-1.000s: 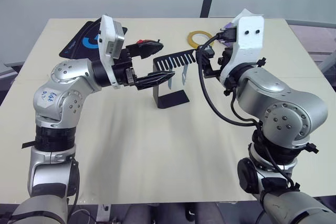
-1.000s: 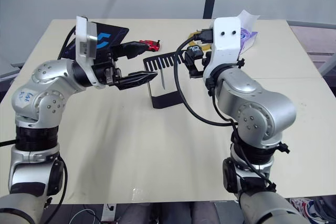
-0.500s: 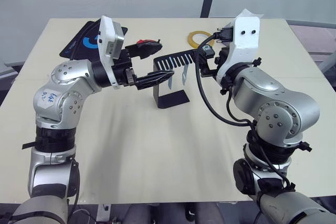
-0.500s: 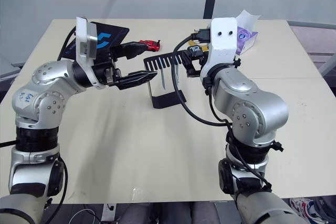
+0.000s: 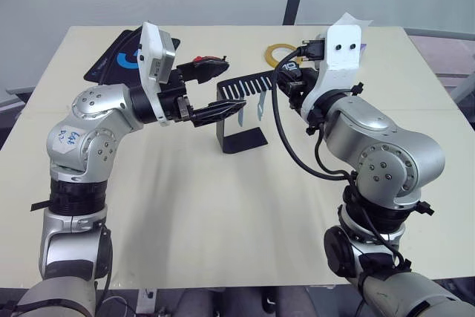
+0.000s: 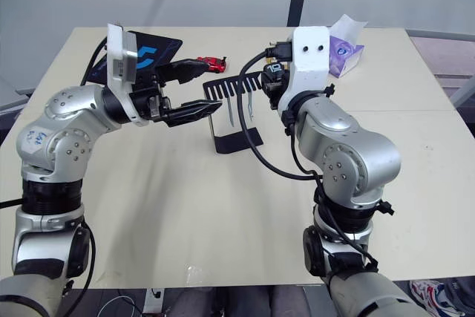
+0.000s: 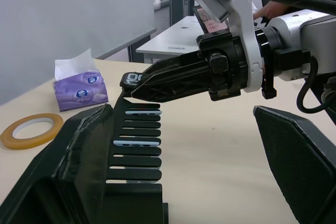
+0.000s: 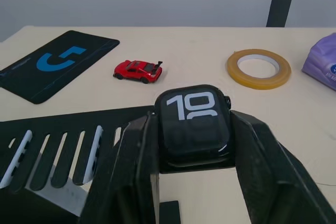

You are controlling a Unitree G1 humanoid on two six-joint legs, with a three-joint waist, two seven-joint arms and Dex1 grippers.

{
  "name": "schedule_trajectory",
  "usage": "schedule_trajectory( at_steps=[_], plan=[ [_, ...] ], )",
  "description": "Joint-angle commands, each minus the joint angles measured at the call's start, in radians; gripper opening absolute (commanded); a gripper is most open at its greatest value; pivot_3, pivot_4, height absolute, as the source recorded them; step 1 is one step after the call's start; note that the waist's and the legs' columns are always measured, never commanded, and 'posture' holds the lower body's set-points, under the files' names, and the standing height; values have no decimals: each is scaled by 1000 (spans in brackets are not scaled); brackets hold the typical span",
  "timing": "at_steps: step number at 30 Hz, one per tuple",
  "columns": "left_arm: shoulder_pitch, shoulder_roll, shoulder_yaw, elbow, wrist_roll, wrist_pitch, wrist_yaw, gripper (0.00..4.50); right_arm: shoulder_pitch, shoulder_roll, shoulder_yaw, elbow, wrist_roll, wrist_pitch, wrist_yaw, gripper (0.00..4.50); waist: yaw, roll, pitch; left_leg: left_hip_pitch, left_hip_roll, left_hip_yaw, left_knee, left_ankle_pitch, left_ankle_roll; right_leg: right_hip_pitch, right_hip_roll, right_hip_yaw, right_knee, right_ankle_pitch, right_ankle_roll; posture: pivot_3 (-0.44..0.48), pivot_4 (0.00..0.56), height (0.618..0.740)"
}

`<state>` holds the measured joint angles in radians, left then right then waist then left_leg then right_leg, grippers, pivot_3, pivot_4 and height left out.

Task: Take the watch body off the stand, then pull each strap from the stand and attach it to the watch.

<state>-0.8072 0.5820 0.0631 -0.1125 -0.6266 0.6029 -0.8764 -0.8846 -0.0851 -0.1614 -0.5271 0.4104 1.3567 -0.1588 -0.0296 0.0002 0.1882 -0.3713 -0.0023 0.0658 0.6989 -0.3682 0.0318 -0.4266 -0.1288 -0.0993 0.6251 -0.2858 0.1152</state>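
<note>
Watch body pinched in the right claw, over the comb bar's end of the stand.
Left claw spread, flanking the bar, where two straps hang; open counter lies nearer.

Watch body: glossy dark glass face, white digits, smooth black case. Right claw fingers: matt black plastic, faintly grainy. Stand: thin black metal, matt, smooth slotted bar. Straps: pale grey-blue, smooth, rubbery-looking. Counter: beige, matt, smooth. Tape roll, upper right: glossy yellowish. Toy car: shiny red plastic. Mat, upper left: matt black.
</note>
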Motion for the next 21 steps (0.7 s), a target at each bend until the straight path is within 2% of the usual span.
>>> schedule_trajectory(
  at_steps=[1, 9, 15, 19, 21],
  plan=[
    [-29, 7, 33, -13, -10, -9, 0, 4500, -5, 8, -10, -33, -7, 6, 11, 1578, 0, 0, 0, 0, 0, 0, 0, 0, 0, 0, 0, 0, 0, 0, 0, 0, 150, 738],
    [-31, -6, 22, -20, -19, -10, -9, 4500, -40, -11, -27, -85, 4, 54, 47, 1578, 0, 0, 0, 0, 0, 0, 0, 0, 0, 0, 0, 0, 0, 0, 0, 0, 150, 738],
    [-46, -23, 4, -39, -31, -6, -35, 4500, -77, -46, -91, -164, 38, 121, 115, 1578, 1, 0, 0, 0, 0, -1, 0, 0, 0, 0, 0, -1, 0, 0, 0, 0, 150, 738],
    [-58, -36, -10, -64, -54, 9, -61, 4500, -86, -102, -206, -256, 83, 216, 200, 1578, 3, 0, 0, -1, 0, -1, 0, 0, 0, 0, 0, -1, 0, 0, 0, 0, 150, 738],
    [-54, -33, -15, -82, -68, 19, -78, 4500, -42, -137, -273, -314, 106, 252, 235, 1578, 4, 0, 0, -1, -1, -1, 0, 0, 0, 0, -1, -1, 0, 0, 0, 0, 150, 738]
  ],
)
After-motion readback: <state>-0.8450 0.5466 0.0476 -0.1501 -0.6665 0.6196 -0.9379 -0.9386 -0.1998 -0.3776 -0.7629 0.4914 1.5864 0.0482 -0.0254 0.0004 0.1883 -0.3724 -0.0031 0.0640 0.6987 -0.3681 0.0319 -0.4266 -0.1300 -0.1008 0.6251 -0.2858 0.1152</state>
